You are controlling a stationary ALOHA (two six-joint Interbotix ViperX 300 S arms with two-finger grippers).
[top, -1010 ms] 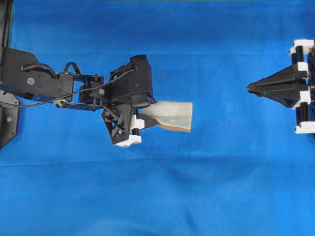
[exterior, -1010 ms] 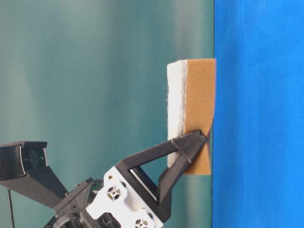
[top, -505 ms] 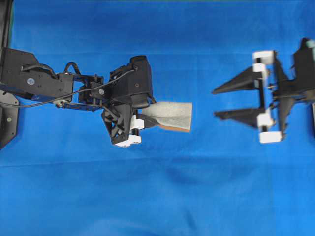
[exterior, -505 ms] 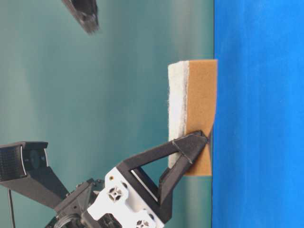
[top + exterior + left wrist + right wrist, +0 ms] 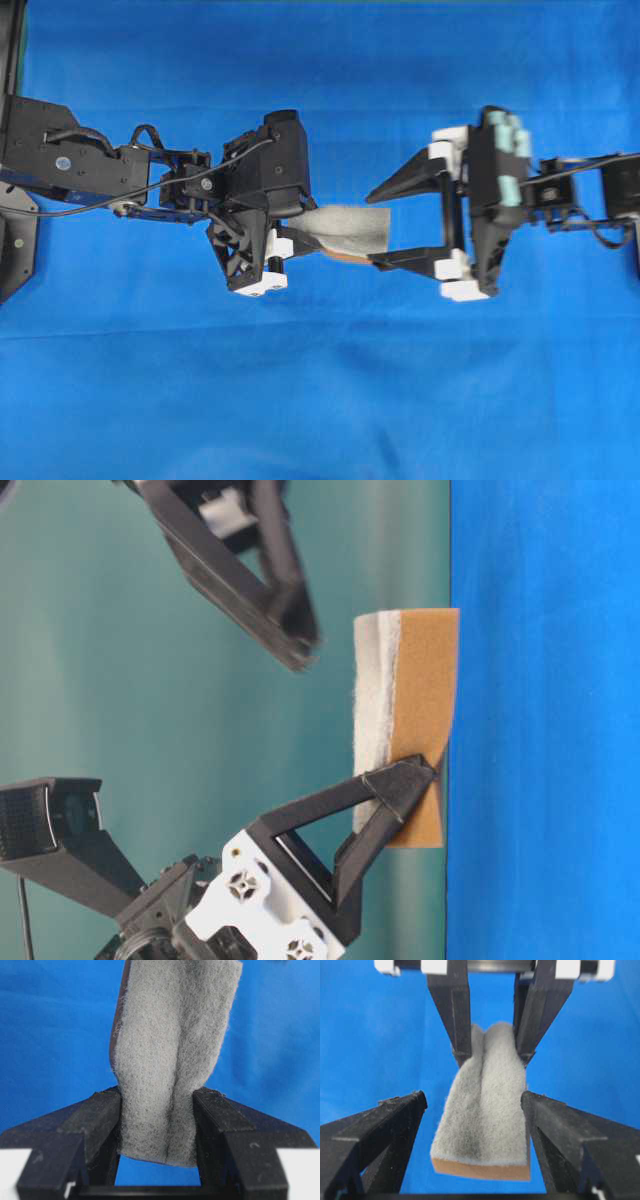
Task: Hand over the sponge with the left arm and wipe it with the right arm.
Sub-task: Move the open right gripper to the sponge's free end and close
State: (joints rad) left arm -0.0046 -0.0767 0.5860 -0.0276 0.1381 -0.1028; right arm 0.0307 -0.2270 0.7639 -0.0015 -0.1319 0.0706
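The sponge hangs above the blue cloth, grey fuzzy face up and orange-brown layer underneath. My left gripper is shut on its left end, and the pinch folds the grey face into a crease. My right gripper, with teal patches on its wrist, stands open. One of its fingers is on each side of the sponge's free right end, and neither touches it. In the right wrist view the sponge lies between my spread right fingers, with the left arm's fingers pinching its far end. At table level the sponge stands near the cloth.
Blue cloth covers the whole table. The left arm's base and links fill the left edge, and the right arm's links enter from the right edge. A teal backdrop shows behind the arms at table level.
My right gripper opened wide and travelled left from the table's right edge until its fingers straddle the sponge's free end. The left gripper stayed in place, still pinching the sponge.
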